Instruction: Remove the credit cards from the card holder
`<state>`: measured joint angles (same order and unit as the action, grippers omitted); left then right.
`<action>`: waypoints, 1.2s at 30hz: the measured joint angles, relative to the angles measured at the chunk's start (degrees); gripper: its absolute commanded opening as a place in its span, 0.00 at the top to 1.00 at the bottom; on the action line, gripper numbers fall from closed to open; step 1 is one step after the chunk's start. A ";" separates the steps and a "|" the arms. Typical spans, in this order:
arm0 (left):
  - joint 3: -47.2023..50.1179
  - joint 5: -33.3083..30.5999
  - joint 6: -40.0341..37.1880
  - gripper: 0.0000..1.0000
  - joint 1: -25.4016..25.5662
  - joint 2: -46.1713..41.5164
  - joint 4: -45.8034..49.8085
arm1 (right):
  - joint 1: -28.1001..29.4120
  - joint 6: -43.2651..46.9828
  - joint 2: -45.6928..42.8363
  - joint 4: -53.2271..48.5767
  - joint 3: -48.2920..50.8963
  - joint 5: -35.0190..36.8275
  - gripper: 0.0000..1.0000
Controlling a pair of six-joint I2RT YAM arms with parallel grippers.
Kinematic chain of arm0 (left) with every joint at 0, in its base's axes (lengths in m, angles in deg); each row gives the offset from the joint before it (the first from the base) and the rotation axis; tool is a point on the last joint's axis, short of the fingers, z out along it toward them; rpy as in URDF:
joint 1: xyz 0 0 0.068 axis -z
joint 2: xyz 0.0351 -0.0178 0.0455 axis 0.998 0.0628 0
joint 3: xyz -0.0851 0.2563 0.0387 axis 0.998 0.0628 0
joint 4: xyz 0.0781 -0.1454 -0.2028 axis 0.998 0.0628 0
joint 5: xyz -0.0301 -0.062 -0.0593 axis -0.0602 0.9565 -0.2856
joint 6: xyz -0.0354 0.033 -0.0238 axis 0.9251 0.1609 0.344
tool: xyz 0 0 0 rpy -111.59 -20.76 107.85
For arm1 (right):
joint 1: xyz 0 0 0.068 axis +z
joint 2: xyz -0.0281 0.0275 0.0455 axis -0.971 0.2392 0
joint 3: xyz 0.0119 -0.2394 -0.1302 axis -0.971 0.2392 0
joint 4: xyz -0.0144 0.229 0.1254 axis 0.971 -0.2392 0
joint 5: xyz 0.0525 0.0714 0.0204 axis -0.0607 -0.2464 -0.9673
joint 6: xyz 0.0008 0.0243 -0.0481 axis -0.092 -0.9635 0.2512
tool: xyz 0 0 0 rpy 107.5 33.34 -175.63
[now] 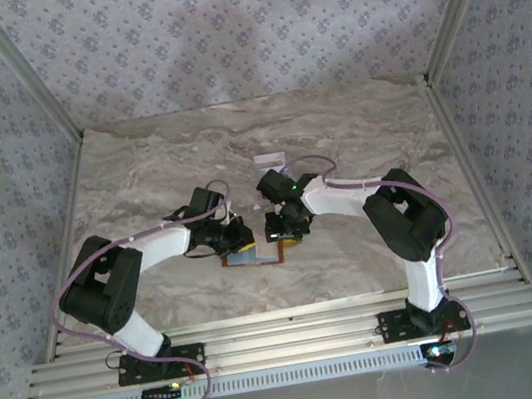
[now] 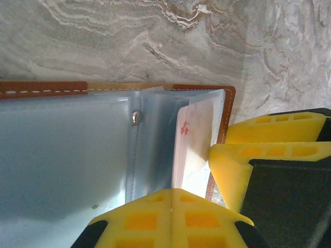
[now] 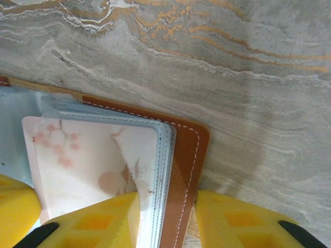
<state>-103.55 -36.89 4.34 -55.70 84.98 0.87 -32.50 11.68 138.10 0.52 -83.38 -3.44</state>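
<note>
Leather card holder (image 3: 183,170) is lying open for extraction; left gripper (image 2: 173,199) is pinching shut at whitish card (image 3: 93,155). Right gripper (image 3: 168,201), part-open, is straddling the cover, likely needing closure next.

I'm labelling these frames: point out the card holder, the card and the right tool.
card holder (image 3: 189,160): right wrist view, brown stitched cover.
card (image 3: 88,160): right wrist view, printed face.
right tool (image 3: 168,222): right wrist view, midway between fingertips.
</note>
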 measured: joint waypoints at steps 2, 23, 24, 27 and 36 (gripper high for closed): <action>0.00 -0.39 -0.04 0.95 -0.11 -0.09 0.44 | 0.13 -0.04 0.00 -0.02 0.00 0.24 0.65; 0.85 0.74 0.00 0.84 -1.51 -1.16 0.20 | 2.43 -1.07 2.19 -4.39 -3.58 6.10 0.66; 1.03 1.07 0.04 0.84 -1.51 -1.14 -0.22 | 2.58 -1.07 2.25 -4.57 -3.72 6.34 0.66; 1.29 1.81 0.33 0.84 -1.51 -1.05 -1.38 | 2.80 -1.07 2.47 -4.96 -4.04 6.78 0.66; 2.03 3.23 1.01 0.87 -1.51 0.04 -4.17 | 2.89 -1.07 2.60 -5.25 -4.28 6.86 0.67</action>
<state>-101.52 -33.65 5.34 -57.21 85.02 -3.30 -29.62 10.61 140.71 -4.72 -87.66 3.42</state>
